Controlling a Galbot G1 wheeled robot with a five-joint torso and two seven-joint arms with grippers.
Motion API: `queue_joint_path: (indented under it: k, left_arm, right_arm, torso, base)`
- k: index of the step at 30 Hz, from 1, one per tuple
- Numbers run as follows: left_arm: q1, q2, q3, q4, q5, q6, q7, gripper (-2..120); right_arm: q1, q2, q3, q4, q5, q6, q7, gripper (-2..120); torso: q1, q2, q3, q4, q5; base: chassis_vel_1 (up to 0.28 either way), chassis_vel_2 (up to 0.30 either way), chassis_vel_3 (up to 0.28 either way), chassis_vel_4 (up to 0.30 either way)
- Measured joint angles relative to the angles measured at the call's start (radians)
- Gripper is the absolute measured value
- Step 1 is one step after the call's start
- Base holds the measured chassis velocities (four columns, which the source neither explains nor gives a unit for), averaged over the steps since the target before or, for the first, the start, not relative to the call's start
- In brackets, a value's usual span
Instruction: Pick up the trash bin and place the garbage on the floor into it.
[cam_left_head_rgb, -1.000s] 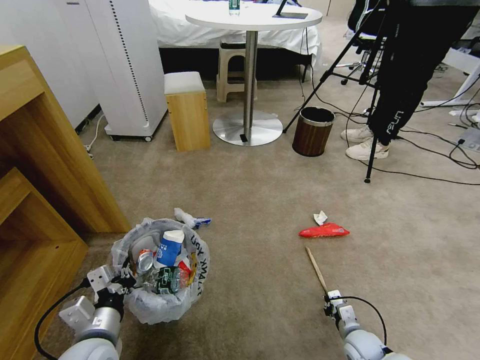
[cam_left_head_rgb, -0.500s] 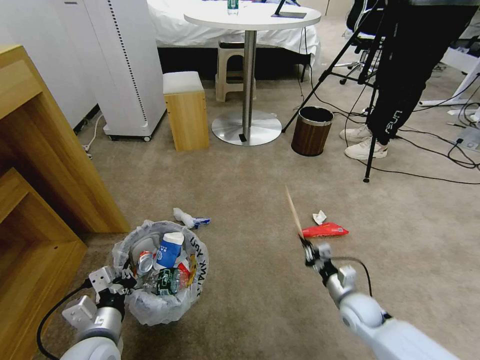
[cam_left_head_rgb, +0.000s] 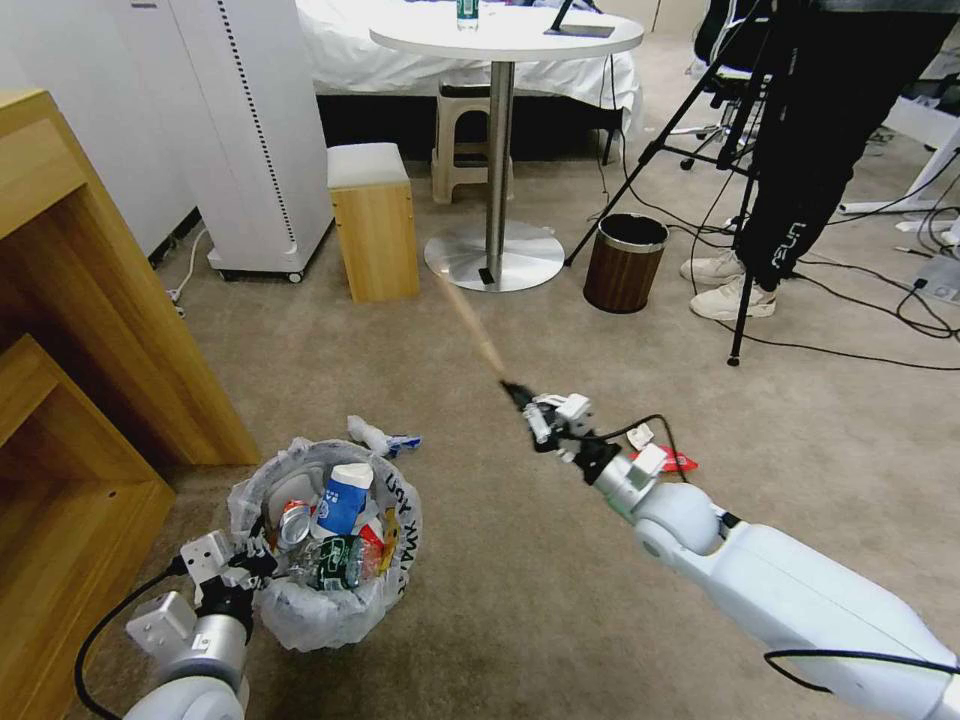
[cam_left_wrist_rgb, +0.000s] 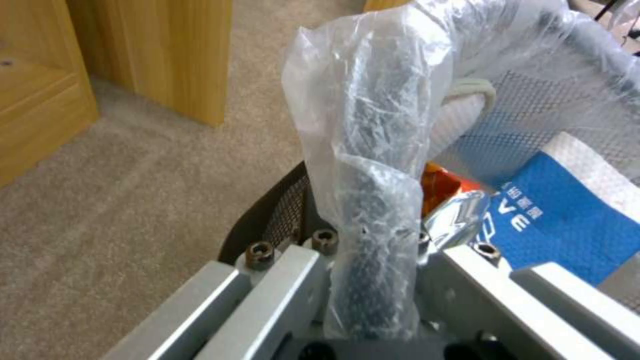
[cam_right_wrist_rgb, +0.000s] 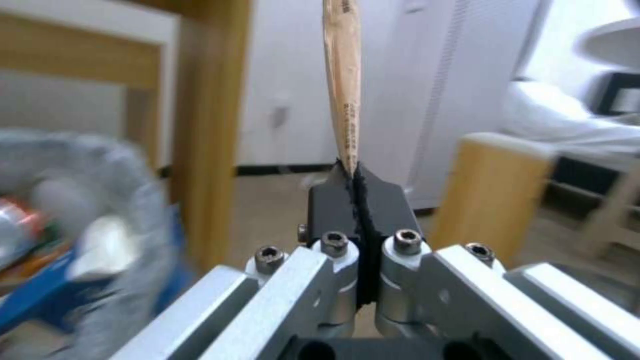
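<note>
On the left we saw a wooden cabinet (cam_left_head_rgb: 90, 300) beside the trash bin (cam_left_head_rgb: 325, 545), which sat on the floor (cam_left_head_rgb: 500, 620) full of litter. Our left end effector (cam_left_head_rgb: 240, 572) was clenched on the bin's bagged rim. A crumpled wrapper (cam_left_head_rgb: 383, 438) lay just behind it. Our right end effector (cam_left_head_rgb: 520, 392), arm stretched forward above the carpet, gripped the wooden stick (cam_left_head_rgb: 465, 318), pointing away.

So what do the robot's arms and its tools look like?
Both arms are smooth, rounded and white, with grey joints near the wrists. A thin black cable loops along each one. The left tool and right tool are made of boxy silver metal blocks held together by dark hex screws, and the right tool's fingertips are black with rough, jagged inner edges.
</note>
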Motion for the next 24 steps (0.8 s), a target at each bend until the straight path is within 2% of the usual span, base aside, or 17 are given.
queue_joint_path:
  k: [2, 5, 8, 16, 24]
  left_arm:
    - [0.001, -0.002, 0.001, -0.002, 0.001, 0.001, 0.000, 1]
    - [0.006, -0.008, 0.006, -0.011, 0.008, 0.001, 0.003, 1]
    - [0.012, -0.010, 0.006, -0.018, 0.011, 0.002, 0.005, 1]
    - [0.023, -0.015, 0.003, -0.034, 0.016, 0.002, 0.007, 1]
    - [0.031, -0.015, -0.002, -0.048, 0.016, 0.003, 0.007, 1]
  right_arm:
    - [0.020, 0.008, -0.030, -0.007, -0.005, 0.000, 0.000, 0]
    - [0.113, 0.056, -0.145, -0.051, -0.023, -0.002, 0.010, 0]
    - [0.171, 0.089, -0.203, -0.066, -0.025, -0.008, 0.027, 0]
    - [0.269, 0.154, -0.313, -0.090, -0.033, -0.025, 0.040, 0]
    - [0.293, 0.200, -0.407, -0.123, -0.046, -0.032, 0.065, 0]
  torso:
    - [0.000, 0.000, 0.000, 0.0000, 0.0005]
    - [0.000, 0.000, 0.000, 0.0000, 0.0006]
    - [0.000, 0.000, 0.000, 0.0001, 0.0000]
    - [0.000, 0.000, 0.000, 0.0001, 0.0002]
    - [0.000, 0.000, 0.000, -0.0001, 0.0003]
  base:
    - [0.000, 0.000, 0.000, 0.000]
    - [0.000, 0.000, 0.000, 0.000]
    - [0.000, 0.000, 0.000, 0.000]
    - [0.000, 0.000, 0.000, 0.000]
    - [0.000, 0.000, 0.000, 0.000]
